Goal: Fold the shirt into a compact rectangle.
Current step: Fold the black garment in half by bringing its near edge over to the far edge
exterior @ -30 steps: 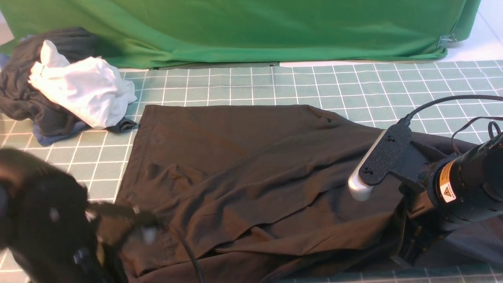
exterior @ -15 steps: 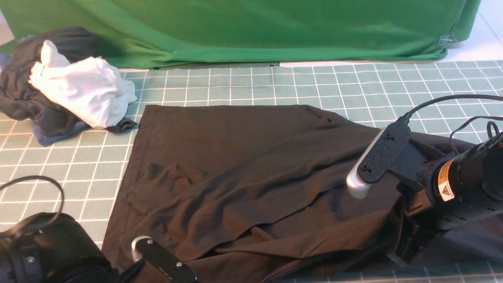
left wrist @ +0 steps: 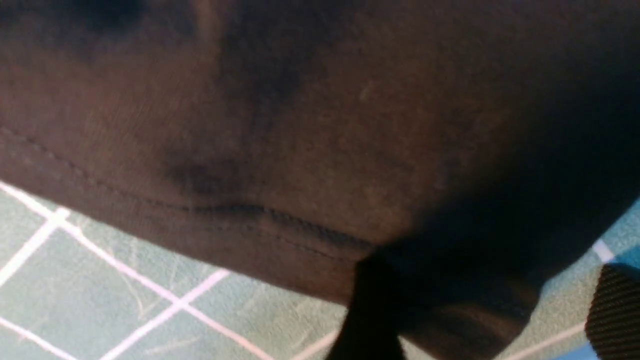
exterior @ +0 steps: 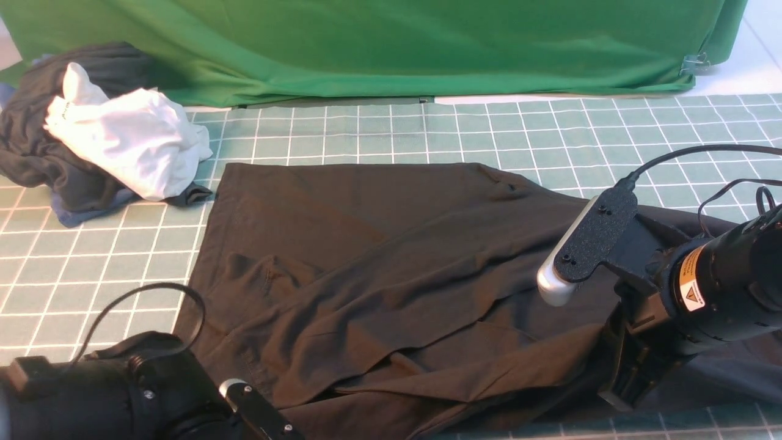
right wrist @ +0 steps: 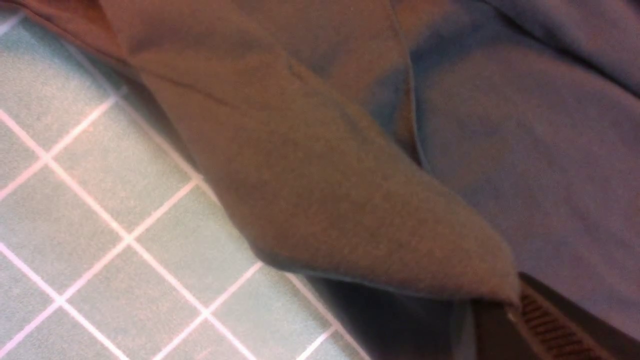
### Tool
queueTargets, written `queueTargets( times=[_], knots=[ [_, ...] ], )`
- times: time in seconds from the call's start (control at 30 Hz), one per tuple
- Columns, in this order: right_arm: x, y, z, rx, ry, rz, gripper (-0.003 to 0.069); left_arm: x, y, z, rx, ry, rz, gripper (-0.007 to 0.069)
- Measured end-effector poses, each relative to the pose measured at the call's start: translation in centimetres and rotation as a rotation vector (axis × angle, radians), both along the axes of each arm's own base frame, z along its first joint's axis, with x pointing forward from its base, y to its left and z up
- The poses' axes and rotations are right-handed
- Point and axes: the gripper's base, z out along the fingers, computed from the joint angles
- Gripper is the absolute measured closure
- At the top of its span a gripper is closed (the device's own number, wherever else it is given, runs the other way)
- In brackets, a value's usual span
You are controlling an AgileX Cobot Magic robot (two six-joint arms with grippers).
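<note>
- Since a second before, the left arm (exterior: pixel 110 397) had dropped back to the near left corner, at the shirt's hem. The right arm (exterior: pixel 721 287) had barely shifted.
- Counted: one black shirt, one white garment (exterior: pixel 128 143), one dark bundle (exterior: pixel 36 140), two arms.
- The shirt lay creased and partly folded over at mid-counter. The garment sat on the bundle at far left, near the shirt's far corner.
- The counter (exterior: pixel 550 140) bore a green mat with a white grid, and a green cloth (exterior: pixel 366 49) hung behind.
- Left gripper (left wrist: pixel 490 285): jaws wide apart at the shirt's hem, clasping nothing.
- Right gripper (right wrist: pixel 515 305): jaws closed, pinching a fold at the shirt's near right edge.
</note>
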Motion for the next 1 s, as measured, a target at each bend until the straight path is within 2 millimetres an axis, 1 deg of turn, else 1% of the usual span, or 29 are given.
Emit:
queueTargets(
  times=[0.13, 0.17, 0.2, 0.23, 0.27, 0.33, 0.43, 0.5, 0.53, 0.63, 0.7, 0.73, 0.77, 0.87, 0.93, 1.0],
  knots=[
    [0.0, 0.0, 0.0, 0.001, -0.001, 0.0, 0.0631, 0.1, 0.0, 0.0, 0.003, -0.005, -0.007, 0.0333],
    [0.0, 0.0, 0.0, 0.001, -0.001, 0.0, 0.0631, 0.1, 0.0, 0.0, 0.006, -0.008, -0.013, 0.0403],
    [0.0, 0.0, 0.0, 0.001, -0.001, 0.0, 0.0631, 0.1, 0.0, 0.0, 0.009, -0.01, -0.016, 0.0452],
    [0.0, 0.0, 0.0, 0.001, -0.001, 0.0, 0.0631, 0.2, 0.1, 0.0, 0.011, -0.012, -0.02, 0.0477],
    [0.0, 0.0, 0.0, 0.001, -0.001, 0.0, 0.0631, 0.2, 0.1, 0.0, 0.018, -0.019, -0.03, 0.0547],
    [0.0, 0.0, 0.0, 0.002, -0.002, 0.0, 0.063, 0.3, 0.2, 0.0, 0.026, -0.029, -0.038, 0.0594],
    [0.0, 0.0, 0.0, 0.002, -0.002, 0.0, 0.0629, 0.7, 0.2, 0.2, 0.047, -0.048, -0.03, 0.0612],
    [0.0, 0.0, 0.0, 0.002, -0.002, 0.0, 0.0628, 1.2, 0.1, 1.1, 0.062, -0.081, -0.025, 0.0614],
    [0.0, 0.0, 0.0, 0.002, -0.002, 0.0, 0.0628, 1.2, 0.1, 1.2, 0.064, -0.083, -0.027, 0.0614],
    [0.0, 0.0, 0.0, 0.002, -0.002, 0.0, 0.0627, 2.2, -0.2, 4.1, 0.022, -0.202, -0.034, 0.0615],
    [0.0, 0.0, 0.0, 0.002, -0.002, 0.0, 0.0628, 2.7, -0.3, 5.6, -0.008, -0.272, -0.039, 0.0615],
    [0.0, 0.0, 0.0, 0.002, -0.002, 0.0, 0.0628, 2.8, -0.3, 5.8, -0.011, -0.279, -0.039, 0.0615],
    [0.0, 0.0, 0.0, 0.002, -0.002, 0.0, 0.0629, 3.2, -0.4, 7.0, -0.025, -0.335, -0.037, 0.0615],
    [0.0, 0.0, 0.0, 0.002, -0.002, 0.0, 0.0629, 4.2, -0.2, 8.5, -0.031, -0.401, -0.009, 0.0615],
    [0.1, 0.1, 0.3, 0.006, -0.009, 0.001, 0.0629, 4.8, 0.1, 8.9, -0.037, -0.419, 0.027, 0.0615],
    [0.4, 0.3, 0.8, 0.016, -0.025, 0.001, 0.0629, 6.0, 0.8, 9.7, -0.055, -0.455, 0.083, 0.0615]
  ],
)
